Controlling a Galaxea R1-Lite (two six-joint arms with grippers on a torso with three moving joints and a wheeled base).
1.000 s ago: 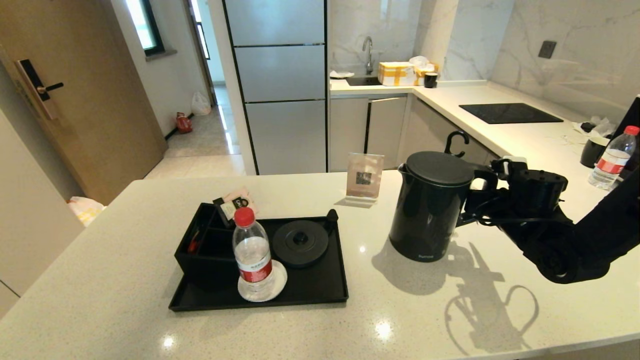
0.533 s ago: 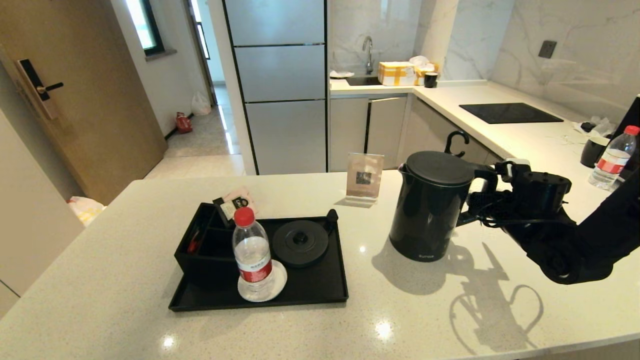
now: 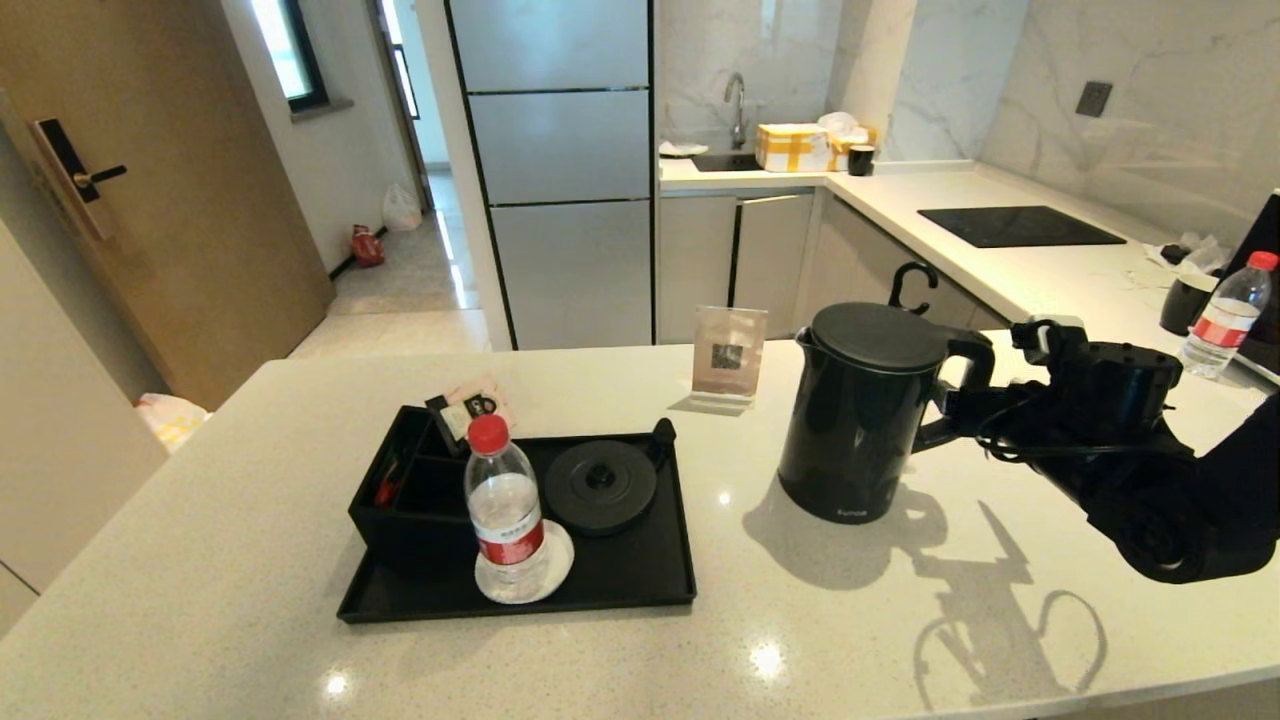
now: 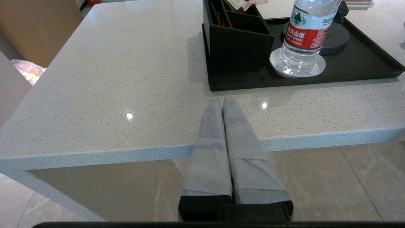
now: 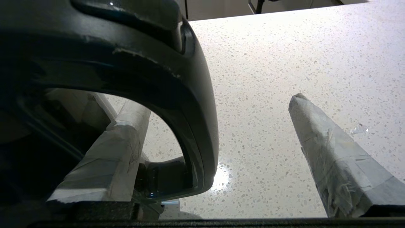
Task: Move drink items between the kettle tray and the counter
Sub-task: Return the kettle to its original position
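Note:
The tall matte-black kettle (image 3: 860,415) stands upright on the pale speckled counter (image 3: 250,480), to the right of the black kettle tray (image 3: 640,585). My right gripper (image 3: 965,405) is open at the kettle's handle (image 5: 196,104): one finger lies inside the loop, the other well outside it, and neither presses it. The tray's round kettle base (image 3: 600,485) is bare. A water bottle (image 3: 505,510) with a red cap stands on a white coaster beside the tray's box section (image 3: 400,500). My left gripper (image 4: 221,103) is shut and parked at the counter's near edge.
An acrylic card stand (image 3: 728,365) stands behind the tray and kettle. A second water bottle (image 3: 1222,318) and a black cup (image 3: 1185,300) sit at the far right. The black hob panel (image 3: 1020,225) lies further back.
My right arm has drawn back to the right, away from the kettle's body. The kettle has stayed in place on the counter. The left arm has not moved.

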